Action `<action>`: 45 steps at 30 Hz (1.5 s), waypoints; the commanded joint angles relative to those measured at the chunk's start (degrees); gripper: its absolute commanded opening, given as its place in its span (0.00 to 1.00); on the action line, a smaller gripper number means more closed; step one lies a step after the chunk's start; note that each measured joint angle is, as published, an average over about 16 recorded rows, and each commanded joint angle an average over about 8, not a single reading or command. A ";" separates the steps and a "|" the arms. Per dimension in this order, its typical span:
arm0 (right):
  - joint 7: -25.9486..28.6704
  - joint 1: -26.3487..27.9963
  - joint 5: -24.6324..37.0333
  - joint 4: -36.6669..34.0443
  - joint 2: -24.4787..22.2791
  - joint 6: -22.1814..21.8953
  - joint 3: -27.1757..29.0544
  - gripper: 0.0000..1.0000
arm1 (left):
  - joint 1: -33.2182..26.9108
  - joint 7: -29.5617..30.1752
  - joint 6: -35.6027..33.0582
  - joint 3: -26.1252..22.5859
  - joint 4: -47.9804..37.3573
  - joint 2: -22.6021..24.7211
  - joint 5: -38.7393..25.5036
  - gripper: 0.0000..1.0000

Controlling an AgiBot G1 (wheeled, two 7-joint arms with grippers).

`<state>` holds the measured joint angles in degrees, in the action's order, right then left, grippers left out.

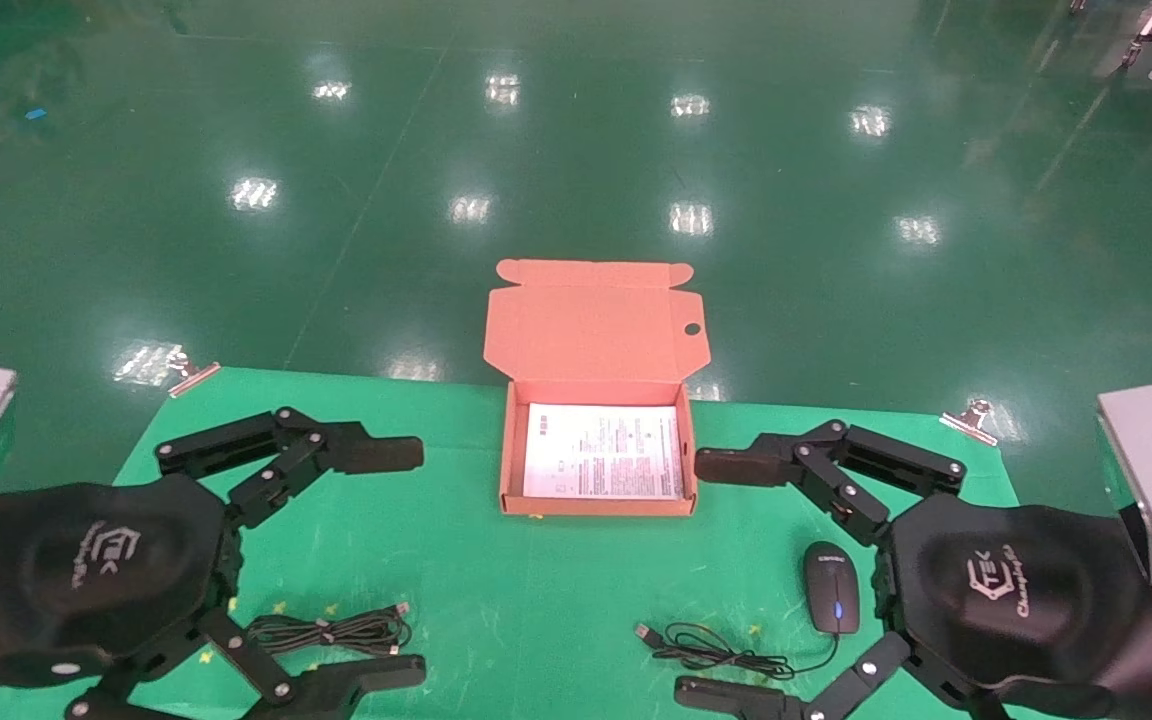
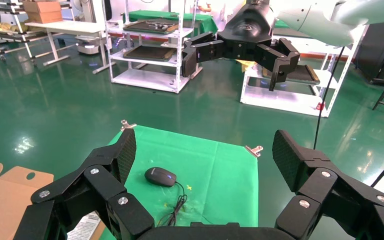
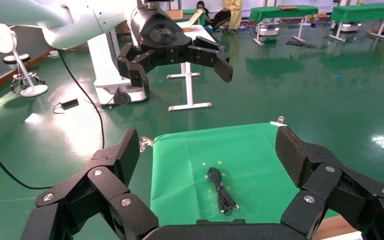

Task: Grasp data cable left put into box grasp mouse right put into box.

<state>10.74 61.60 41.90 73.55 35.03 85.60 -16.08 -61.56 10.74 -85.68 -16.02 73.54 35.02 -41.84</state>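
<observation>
Both sets of fingers are spread wide and hold nothing. The left gripper (image 1: 376,565) hangs above the data cable (image 1: 331,631), a tied bundle lying on the green cloth (image 1: 496,600) between its two fingers, touching neither. The right gripper (image 1: 726,580) hovers likewise over the mouse (image 1: 830,587) and its loose cord (image 1: 716,652). Between the two arms, at the cloth's far edge, sits the box (image 1: 508,470), lid flap up, a white leaflet (image 1: 603,450) on its floor.
</observation>
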 commanded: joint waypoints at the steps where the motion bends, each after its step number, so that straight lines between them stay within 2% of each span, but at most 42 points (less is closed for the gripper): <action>1: 0.00 0.00 0.00 0.00 0.00 0.00 0.00 1.00 | 0.00 0.00 0.00 0.00 0.00 0.00 0.00 1.00; 32: -0.54 0.39 0.78 0.37 0.01 0.13 -0.15 1.00 | -0.59 -0.16 -0.30 -0.41 0.20 -0.09 -1.14 1.00; 37: -2.91 3.85 6.66 1.75 0.48 1.04 -1.96 1.00 | -4.96 0.08 -2.31 -3.42 0.50 -0.03 -7.61 1.00; 45: -10.52 15.35 24.67 3.03 3.40 3.85 -10.20 1.00 | -16.75 0.66 -5.00 -14.74 0.44 2.03 -23.10 1.00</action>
<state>0.19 76.24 65.96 76.52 38.45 88.90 -26.51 -77.80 10.86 -90.26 -30.70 73.94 37.11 -64.74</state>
